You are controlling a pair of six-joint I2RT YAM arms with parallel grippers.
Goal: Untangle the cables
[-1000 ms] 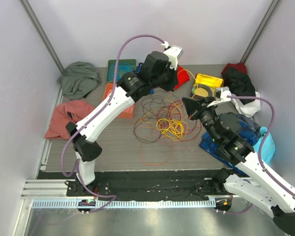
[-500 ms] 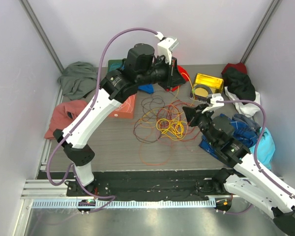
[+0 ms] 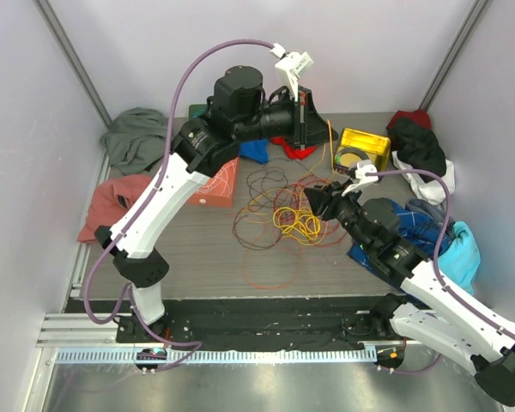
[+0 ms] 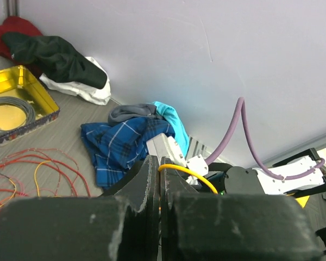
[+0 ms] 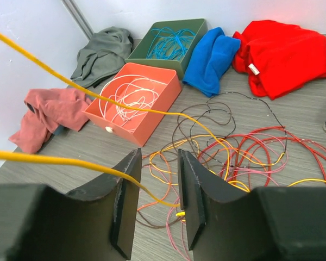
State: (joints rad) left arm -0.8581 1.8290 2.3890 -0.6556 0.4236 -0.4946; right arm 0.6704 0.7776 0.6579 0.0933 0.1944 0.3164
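My right gripper [image 5: 159,163], fingers spread, sits well right of the orange box [image 3: 219,182], with a yellow cable [image 5: 70,161] passing through its gap. The cables [image 3: 283,215] lie heaped just right of the box. Beyond the box, raised, my left gripper [image 4: 159,162] pinches a yellow cable.

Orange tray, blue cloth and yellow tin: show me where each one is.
orange tray [image 5: 157,111], right wrist view, on its outer side wall.
blue cloth [image 5: 212,57], right wrist view, on the middle of the cloth.
yellow tin [image 4: 19,80], left wrist view, on its bare yellow floor.
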